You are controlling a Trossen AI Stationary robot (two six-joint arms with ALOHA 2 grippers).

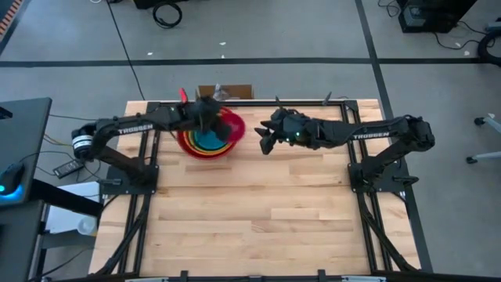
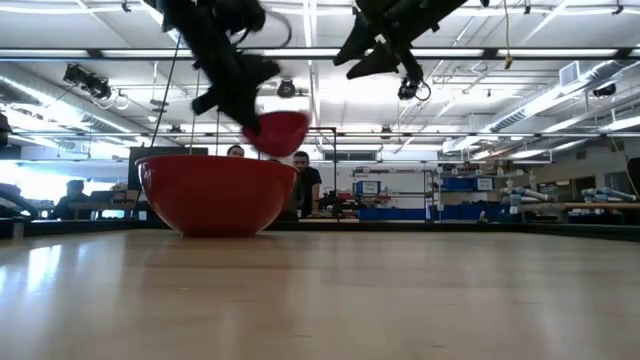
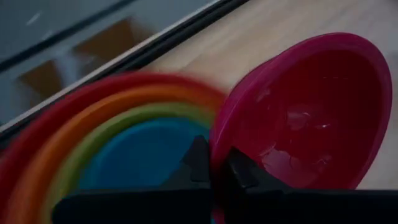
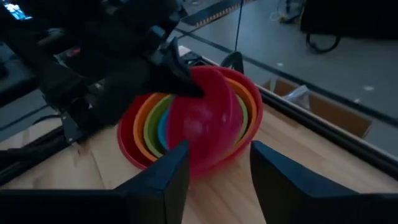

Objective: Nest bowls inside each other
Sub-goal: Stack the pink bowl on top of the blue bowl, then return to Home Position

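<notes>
A red bowl (image 1: 188, 145) stands on its base at the table's far left, with an orange bowl (image 3: 56, 155), a lime green bowl (image 3: 93, 146) and a blue bowl (image 3: 143, 155) nested in it. My left gripper (image 3: 214, 168) is shut on the magenta pink bowl (image 3: 311, 112), which hangs tilted over the nest's right side (image 2: 275, 133). My right gripper (image 4: 214, 168) hovers open to the right of the bowls (image 1: 266, 135), up in the air (image 2: 375, 55), with nothing between its fingers. My left gripper pinches the pink bowl's rim (image 3: 217, 134), one finger inside the bowl and one outside its wall. The fingers slant down from the table's left. The bowl is tipped up on its side just over the red bowl's right rim (image 2: 285, 160); whether it touches the rim I cannot tell.
A cardboard box (image 1: 227, 92) sits just past the table's far edge. Bare wooden tabletop (image 1: 258, 211) spreads toward the near edge. In the low view, people (image 2: 305, 180) stand in the room behind the table.
</notes>
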